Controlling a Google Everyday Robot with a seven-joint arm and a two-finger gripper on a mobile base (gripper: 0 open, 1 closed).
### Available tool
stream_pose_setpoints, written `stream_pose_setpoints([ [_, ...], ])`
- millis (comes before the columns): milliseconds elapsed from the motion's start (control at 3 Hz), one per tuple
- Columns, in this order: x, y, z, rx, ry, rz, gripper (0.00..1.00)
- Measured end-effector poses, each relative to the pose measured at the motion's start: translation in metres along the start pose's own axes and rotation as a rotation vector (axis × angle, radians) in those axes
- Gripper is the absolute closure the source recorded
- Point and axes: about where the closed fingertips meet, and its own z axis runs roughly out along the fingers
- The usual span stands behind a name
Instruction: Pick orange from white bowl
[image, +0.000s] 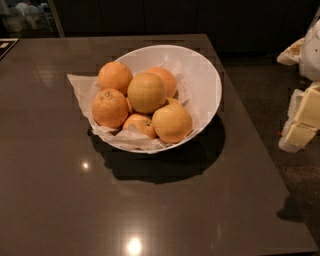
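Note:
The white bowl (202, 75) sits near the middle of a dark table, lined with crumpled white paper and piled with fruit. The orange (171, 122), large, pale yellow-orange and smooth, lies at the front right of the pile. A duller tan-yellow fruit (146, 92) sits on top behind it. Deeper orange speckled fruits (109, 107) lie to the left. My gripper (299, 131), cream and white, hangs at the right edge of the view, beyond the table's right edge and well clear of the bowl. It holds nothing that I can see.
The glossy dark table (60, 190) extends left and to the front of the bowl. Its right edge runs diagonally past the bowl, with dark floor (270, 100) beyond. A dark cabinet wall stands behind the table.

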Motion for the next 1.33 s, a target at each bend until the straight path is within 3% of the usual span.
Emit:
stream_pose_setpoints([
  [333, 0.000, 0.000, 0.000, 0.000, 0.000, 0.000, 0.00],
  [1000, -0.033, -0.001, 0.004, -0.015, 0.091, -0.019, 0.00],
  [1333, -0.035, -0.001, 0.004, -0.014, 0.096, -0.021, 0.00],
])
